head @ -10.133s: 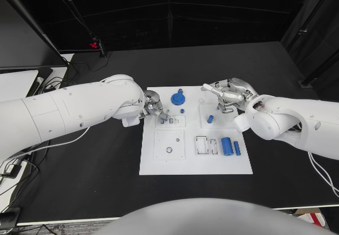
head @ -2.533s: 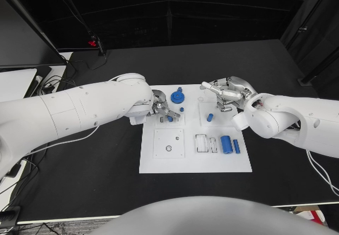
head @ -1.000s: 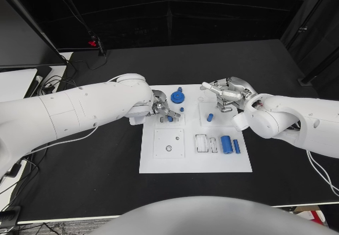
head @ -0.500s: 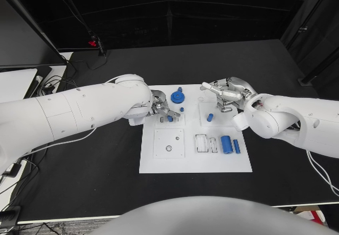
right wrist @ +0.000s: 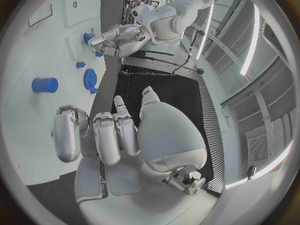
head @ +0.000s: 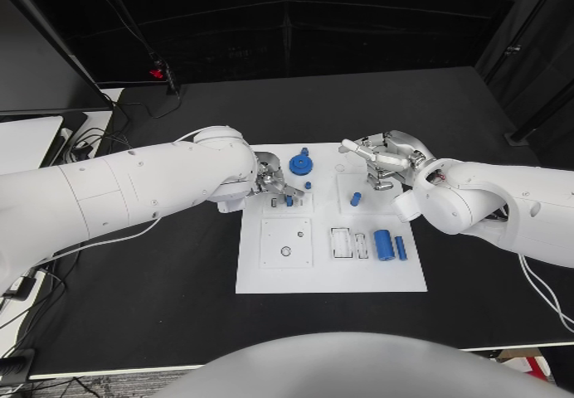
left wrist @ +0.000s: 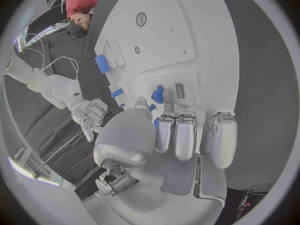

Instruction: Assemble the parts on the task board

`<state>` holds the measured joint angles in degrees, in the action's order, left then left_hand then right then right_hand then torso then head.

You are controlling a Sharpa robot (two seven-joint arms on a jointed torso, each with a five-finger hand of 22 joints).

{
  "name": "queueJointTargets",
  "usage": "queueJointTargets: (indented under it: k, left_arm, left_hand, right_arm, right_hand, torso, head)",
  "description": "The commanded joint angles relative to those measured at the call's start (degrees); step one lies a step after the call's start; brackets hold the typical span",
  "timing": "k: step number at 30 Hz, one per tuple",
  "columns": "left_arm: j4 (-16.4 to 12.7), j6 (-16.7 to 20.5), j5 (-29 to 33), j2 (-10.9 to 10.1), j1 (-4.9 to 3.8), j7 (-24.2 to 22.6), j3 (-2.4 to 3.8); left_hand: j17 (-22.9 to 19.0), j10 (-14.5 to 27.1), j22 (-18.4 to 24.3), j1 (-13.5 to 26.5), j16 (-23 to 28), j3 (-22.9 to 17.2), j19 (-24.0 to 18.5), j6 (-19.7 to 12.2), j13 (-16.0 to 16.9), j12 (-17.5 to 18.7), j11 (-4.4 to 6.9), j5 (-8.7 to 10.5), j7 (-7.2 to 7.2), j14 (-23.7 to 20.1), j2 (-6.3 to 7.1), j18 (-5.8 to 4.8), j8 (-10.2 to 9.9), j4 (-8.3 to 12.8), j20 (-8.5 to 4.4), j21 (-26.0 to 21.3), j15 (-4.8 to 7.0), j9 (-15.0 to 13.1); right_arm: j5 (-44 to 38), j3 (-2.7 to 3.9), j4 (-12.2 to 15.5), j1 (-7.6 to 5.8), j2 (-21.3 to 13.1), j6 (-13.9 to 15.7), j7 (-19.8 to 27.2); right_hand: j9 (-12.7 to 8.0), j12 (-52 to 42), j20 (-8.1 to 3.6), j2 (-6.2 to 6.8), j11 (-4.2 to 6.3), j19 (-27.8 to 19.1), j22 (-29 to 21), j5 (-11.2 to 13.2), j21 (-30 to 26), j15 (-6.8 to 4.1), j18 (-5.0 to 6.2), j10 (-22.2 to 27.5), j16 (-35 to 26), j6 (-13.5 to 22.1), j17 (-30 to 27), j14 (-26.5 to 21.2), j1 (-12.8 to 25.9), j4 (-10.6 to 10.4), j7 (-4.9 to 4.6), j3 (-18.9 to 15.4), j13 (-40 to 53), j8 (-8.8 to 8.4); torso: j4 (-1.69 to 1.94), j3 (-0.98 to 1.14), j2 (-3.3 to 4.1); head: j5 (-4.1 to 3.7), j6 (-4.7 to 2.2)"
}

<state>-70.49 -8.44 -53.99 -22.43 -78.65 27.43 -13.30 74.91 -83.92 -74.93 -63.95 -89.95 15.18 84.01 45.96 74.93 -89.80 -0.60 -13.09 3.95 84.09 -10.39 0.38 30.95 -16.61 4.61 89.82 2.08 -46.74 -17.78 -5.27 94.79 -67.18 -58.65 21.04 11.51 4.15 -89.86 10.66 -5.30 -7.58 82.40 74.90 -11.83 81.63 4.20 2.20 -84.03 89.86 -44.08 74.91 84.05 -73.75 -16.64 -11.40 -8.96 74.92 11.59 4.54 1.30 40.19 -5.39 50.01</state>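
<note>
- Nearest you, the task board [head: 330,278] lies flat on the black table [head: 143,290]. Its near half carries a panel with a small oval opening [head: 286,251].
- To the right of that panel, note two empty rectangular slots [head: 351,245], then a large blue cylinder [head: 384,245] and a slim blue cylinder [head: 401,249] lying side by side.
- Farther in, a small blue peg [head: 357,200] lies on the board's right part, just in front of the right hand.
- The left hand [head: 274,185] hangs over the board's left far panel. Its fingertips [left wrist: 164,96] are open just beside a small blue part [left wrist: 157,93] in a slot there; you can see them apart in the left wrist view.
- The right hand [head: 385,162] hovers above the board's far right corner. Its fingers are loosely curled and apart, with nothing in them.
- Farthest, a blue gear [head: 302,167] sits on the board between the two hands, with a small blue stud [head: 308,187] just in front of it.
</note>
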Motion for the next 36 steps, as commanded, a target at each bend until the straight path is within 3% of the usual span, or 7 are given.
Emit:
queueJointTargets:
  k: [1,13,23,28,29,36]
  left_arm:
    - [0.07,-0.11,-1.54,-0.23,0.16,0.79,-0.23]
    - [-0.10,-2.93,-1.58,0.01,0.13,1.57,-0.23]
    - [-0.66,-0.15,-2.24,-0.64,-0.04,0.90,-0.23]
    - [-1.15,-1.24,-2.70,-0.95,-1.09,0.69,-0.23]
    - [-1.13,-2.49,-2.77,-0.93,-1.66,0.58,-0.23]
    - [-0.14,-7.66,-2.47,-0.42,-3.87,-1.17,-0.22]
  left_hand:
    - [15.09,-6.08,-15.07,-0.17,-0.05,0.35,5.99,0.18,15.07,-0.20,-0.29,-0.39,0.40,5.91,-0.25,-0.38,0.01,-0.08,0.41,0.18,-0.45,-0.02]
    - [15.09,-6.08,-15.07,-0.59,-0.05,0.29,5.99,0.48,15.07,-0.20,-0.30,-0.58,0.38,5.91,-0.60,-0.38,-0.26,-0.05,0.46,0.18,-0.48,0.50]
    - [15.09,-6.08,-15.07,-0.78,-0.05,0.62,5.99,0.14,15.07,-0.20,-0.41,-0.58,0.52,5.91,-0.31,-0.38,-0.14,-0.07,0.48,0.18,-0.46,0.51]
    - [15.09,-6.08,-15.07,-0.07,-0.05,1.44,5.99,0.43,15.07,-0.20,-0.37,-0.09,0.40,5.91,-0.42,-0.38,1.77,-0.14,0.49,0.18,-0.43,-0.60]
    - [15.09,-6.08,-15.07,0.02,-0.05,1.54,5.99,0.49,15.07,-0.20,-0.35,-0.08,0.36,5.91,-0.47,-0.38,2.04,-0.14,0.48,0.18,-0.39,-0.77]
    - [15.09,-6.08,-15.07,-0.78,-0.05,1.63,5.99,1.65,15.07,-0.20,-0.02,-1.08,0.02,5.91,-0.88,-0.38,1.45,-0.08,0.39,0.18,-0.24,0.16]
  right_arm:
    - [0.15,0.02,0.08,-0.06,0.06,-0.54,0.25]
    - [0.15,0.02,0.08,-0.05,0.06,-0.55,0.26]
    - [0.15,0.02,0.04,-0.05,0.11,-0.61,0.23]
    - [0.15,0.02,0.00,-0.05,0.20,-0.65,0.15]
    - [0.15,0.02,-0.01,-0.05,0.23,-0.66,0.10]
    - [0.15,0.02,0.00,-0.05,0.32,-0.62,-0.08]
  right_hand:
    - [0.09,-0.14,0.07,-0.57,-0.42,-0.20,11.13,0.29,-0.16,0.33,0.50,-5.97,0.14,0.32,15.09,5.95,0.06,-0.01,-0.87,-0.30,15.08,0.39]
    - [0.09,-0.14,0.07,-0.63,-0.42,-0.20,11.13,0.30,-0.17,0.33,0.50,-5.97,0.14,0.34,15.09,5.95,0.06,-0.01,-0.86,-0.33,15.08,0.43]
    - [0.09,-0.14,0.07,-0.63,-0.42,-0.20,11.13,0.30,-0.17,0.33,0.50,-5.97,0.14,0.34,15.09,5.95,0.06,-0.01,-0.86,-0.33,15.08,0.43]
    - [0.09,-0.14,0.07,-0.63,-0.42,-0.20,11.13,0.30,-0.17,0.33,0.50,-5.97,0.14,0.34,15.09,5.95,0.06,-0.01,-0.86,-0.33,15.08,0.43]
    - [0.09,-0.14,0.07,-0.63,-0.42,-0.20,11.13,0.30,-0.17,0.33,0.50,-5.97,0.14,0.34,15.09,5.95,0.06,-0.01,-0.86,-0.33,15.08,0.43]
    - [0.08,-0.14,0.07,-0.74,-0.42,-0.19,11.13,0.30,-0.17,0.33,0.50,-5.97,0.14,0.40,15.09,5.95,0.03,0.01,-0.86,-0.39,15.08,0.52]
  torso:
    - [-0.01,0.00,-0.01]
    - [-0.05,0.00,0.00]
    - [-0.03,-0.02,-0.02]
    - [-0.04,-0.01,-0.02]
    - [-0.05,0.00,-0.02]
    - [-0.12,0.04,0.00]
  head:
    - [-0.02,-0.01]
    - [-0.02,-0.01]
    - [-0.19,-0.04]
    - [-0.22,-0.21]
    - [-0.19,-0.20]
    - [-0.02,-0.32]
